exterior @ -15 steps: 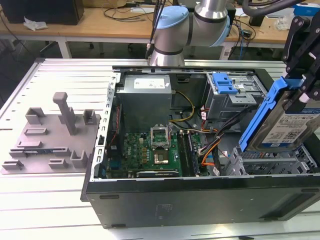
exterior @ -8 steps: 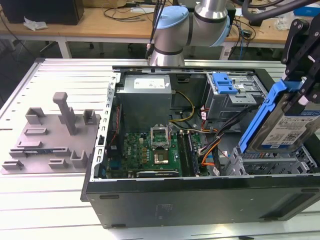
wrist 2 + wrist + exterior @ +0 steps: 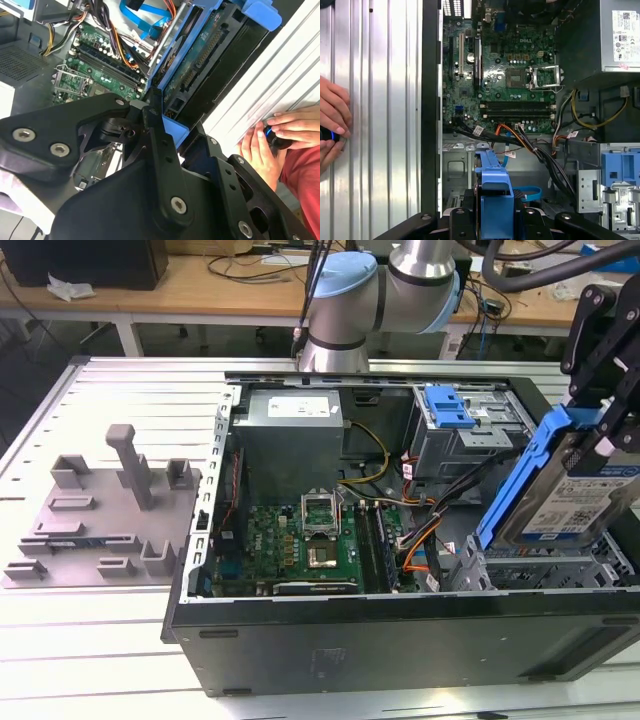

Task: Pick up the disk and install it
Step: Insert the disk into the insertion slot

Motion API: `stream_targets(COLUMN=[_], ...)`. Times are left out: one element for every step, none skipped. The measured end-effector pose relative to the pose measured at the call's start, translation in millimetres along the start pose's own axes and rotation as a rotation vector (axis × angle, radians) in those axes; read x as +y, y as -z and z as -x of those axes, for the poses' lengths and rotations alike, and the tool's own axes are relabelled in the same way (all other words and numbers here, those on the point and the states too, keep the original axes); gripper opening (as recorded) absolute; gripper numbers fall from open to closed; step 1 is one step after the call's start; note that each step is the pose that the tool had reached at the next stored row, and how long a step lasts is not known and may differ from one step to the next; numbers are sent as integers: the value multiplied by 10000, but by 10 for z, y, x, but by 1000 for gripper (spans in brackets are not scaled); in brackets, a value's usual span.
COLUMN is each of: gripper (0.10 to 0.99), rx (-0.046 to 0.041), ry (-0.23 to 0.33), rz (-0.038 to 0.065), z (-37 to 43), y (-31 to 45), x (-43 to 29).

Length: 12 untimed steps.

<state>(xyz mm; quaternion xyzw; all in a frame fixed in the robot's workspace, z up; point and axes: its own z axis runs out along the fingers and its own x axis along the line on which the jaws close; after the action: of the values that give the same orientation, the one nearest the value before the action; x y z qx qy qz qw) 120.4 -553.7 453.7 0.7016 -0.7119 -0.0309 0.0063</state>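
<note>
My jaws are closed on the disk (image 3: 570,502), held tilted over the open case (image 3: 400,625). I fear its blue rail (image 3: 520,475) could catch the cables (image 3: 425,537) under the jaws.

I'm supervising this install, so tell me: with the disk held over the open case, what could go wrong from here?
The gripper holds the disk tilted by its blue rail; it could slip or meet the bay crooked.
Loose cables lie beside the bay and might get snagged or pinched.
A person's hands rest on the table close to the case, possibly within the robot's reach.
</note>
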Motion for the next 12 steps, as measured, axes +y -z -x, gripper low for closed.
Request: stream_targets(gripper=[369,369,369,369,369,369,369,369,369,369,369,369], rx=[0,0,-1,0,0,0,0,0,0,0,0,0], ry=[-1,0,0,0,0,0,0,-1,0,-1,0,0], rz=[0,0,0,0,0,0,0,0,0,0,0,0], z=[-1,-1,-2,-2,-2,-3,-3,-3,-3,-3,-4,-4], y=[-7,-15,-21,-26,-30,-37,-44,-50,-53,-59,-64,-73], x=[-1,-3,-3,-4,-4,-5,-6,-6,-6,-7,-7,-7])
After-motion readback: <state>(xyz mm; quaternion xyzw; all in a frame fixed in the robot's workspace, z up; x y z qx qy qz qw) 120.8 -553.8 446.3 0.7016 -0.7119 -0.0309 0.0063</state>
